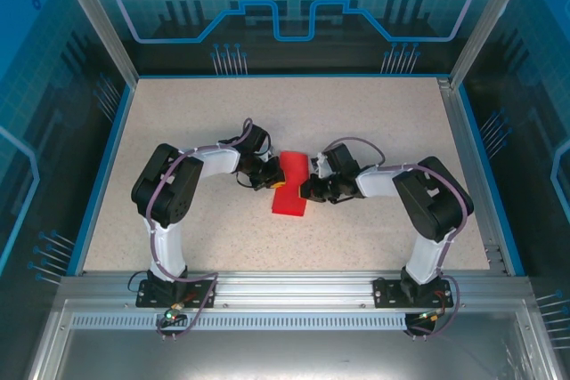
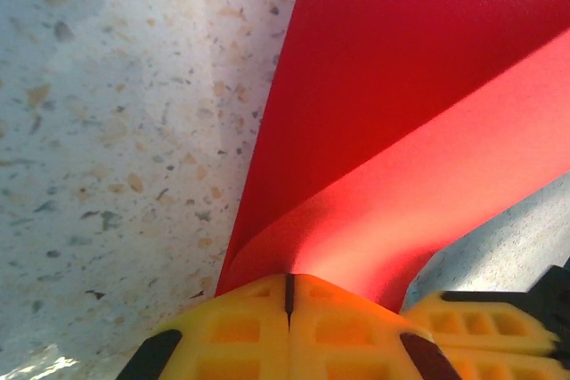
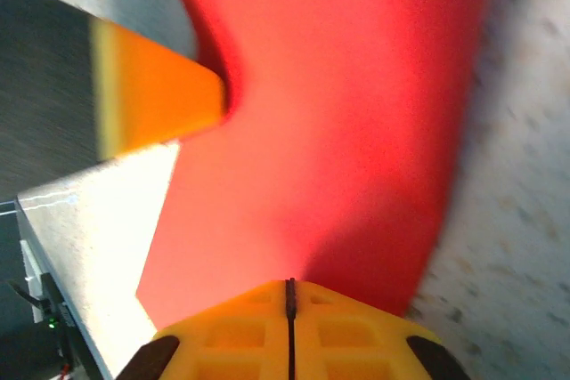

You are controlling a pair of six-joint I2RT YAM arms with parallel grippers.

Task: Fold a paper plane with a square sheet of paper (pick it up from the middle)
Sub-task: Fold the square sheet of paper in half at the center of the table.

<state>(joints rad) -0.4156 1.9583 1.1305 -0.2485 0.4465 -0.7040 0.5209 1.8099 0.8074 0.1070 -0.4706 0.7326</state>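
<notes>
At the middle of a speckled, stone-look table [image 1: 178, 131], two white-and-black arms meet over the sheet [image 1: 289, 189], a thin, plain, bright red paper. From above it reads as a narrow strip, its long sides running from 12 to 6 o'clock. One arm reaches it from 9 o'clock and the other from 3 o'clock, with the paper between their tips.

From the left wrist, the left gripper [image 2: 288, 284] has its yellow, waffle-moulded fingers [image 2: 232, 331] pressed together, leaving a hairline dark seam. Its jaws are clamped on the sheet's edge. The paper rises from them toward 1 o'clock in a smooth, matte curl, a lighter layer bowing over a deeper red one, with no sharp crease visible. A second ribbed yellow finger sits at 4 o'clock, just beside the paper.

From the right wrist, the right gripper [image 3: 289, 289] is likewise closed to a thin seam on the sheet. The paper spreads toward 12 o'clock as a broad, soft-edged red band. An orange-yellow wedge presses into its edge at 10 o'clock. Whether the sheet touches the table cannot be told.
</notes>
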